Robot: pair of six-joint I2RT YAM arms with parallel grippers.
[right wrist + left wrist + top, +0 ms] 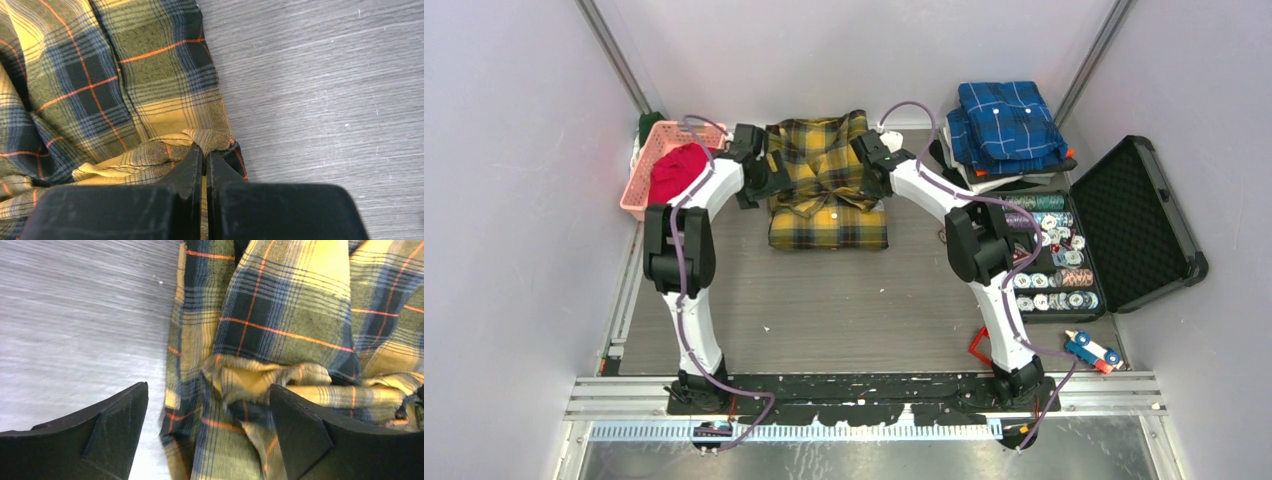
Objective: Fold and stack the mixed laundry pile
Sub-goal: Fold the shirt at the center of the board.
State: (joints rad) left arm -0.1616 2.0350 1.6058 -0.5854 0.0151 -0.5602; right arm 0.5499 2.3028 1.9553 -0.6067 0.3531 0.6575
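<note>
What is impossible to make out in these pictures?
- Top view: the left arm covers part of the red T-shirt in the pink basket.
- Right wrist view: the right gripper hides how much yellow plaid shirt it pinches.
- Top view: the round items in the black case are too small to identify.

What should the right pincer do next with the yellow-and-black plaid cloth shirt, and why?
Probably open the right pincer and lift clear. It is shut on a bunched edge of the yellow-and-black plaid cloth shirt, which lies only partly folded, while the left pincer stands open above the opposite edge, holding nothing.
</note>
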